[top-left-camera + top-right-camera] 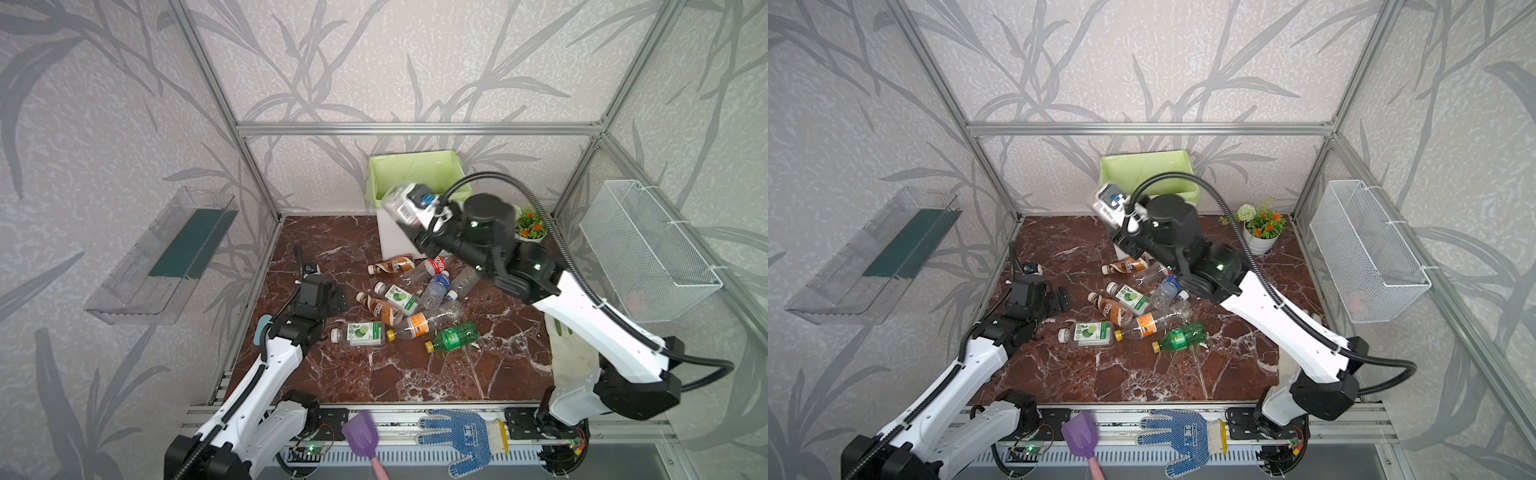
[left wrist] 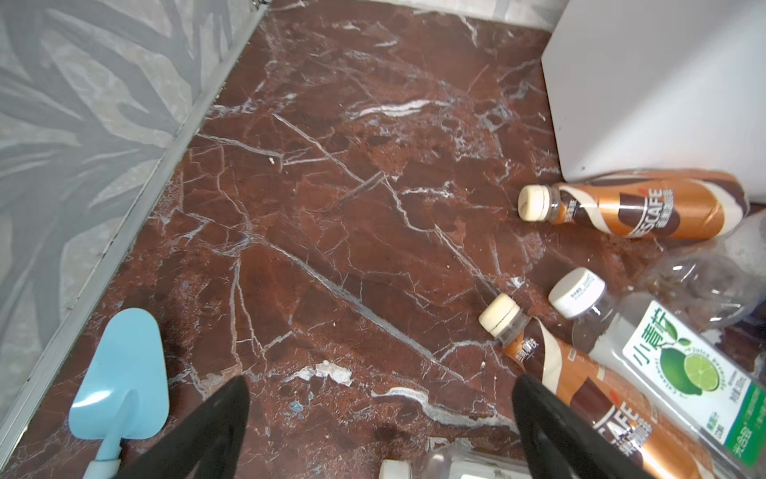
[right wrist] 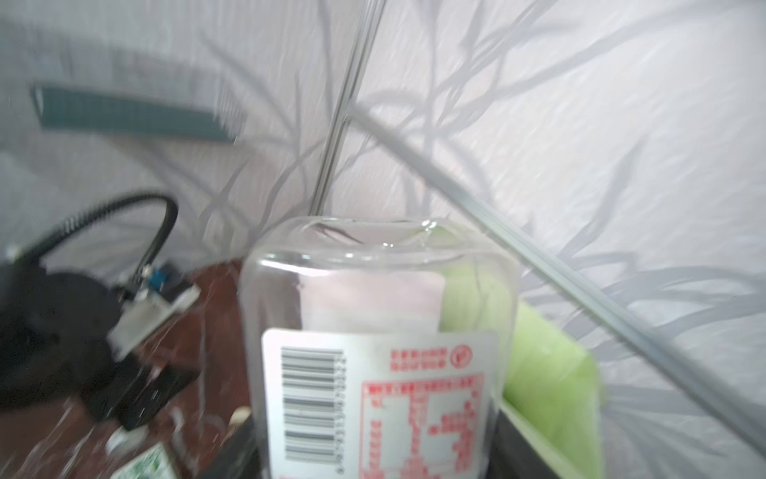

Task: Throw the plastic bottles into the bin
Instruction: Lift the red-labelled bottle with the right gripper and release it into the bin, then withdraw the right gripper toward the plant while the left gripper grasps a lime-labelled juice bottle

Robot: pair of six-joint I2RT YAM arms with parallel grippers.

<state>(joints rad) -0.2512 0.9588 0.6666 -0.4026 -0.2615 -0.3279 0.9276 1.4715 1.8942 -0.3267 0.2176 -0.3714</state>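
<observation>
Currently a clear barcode-labelled bottle (image 3: 379, 298) is clamped in the right gripper (image 1: 411, 228), raised at the near rim of the bin (image 1: 415, 158); if released early, it may be bounced back onto the remaining bottles (image 1: 399, 300). The left gripper (image 2: 379, 385) is spread wide open, empty.

Red-brown marbled bench (image 1: 415, 374) | clear tray (image 1: 137, 270) on left wall | white wire mesh basket (image 1: 648, 249) on right wall | flower pot (image 1: 1261, 241) in far right corner | purple scoop (image 1: 360, 434), blue dotted glove (image 1: 457, 436) on front rail | light-blue scoop (image 2: 122, 373) beside left wall.
</observation>
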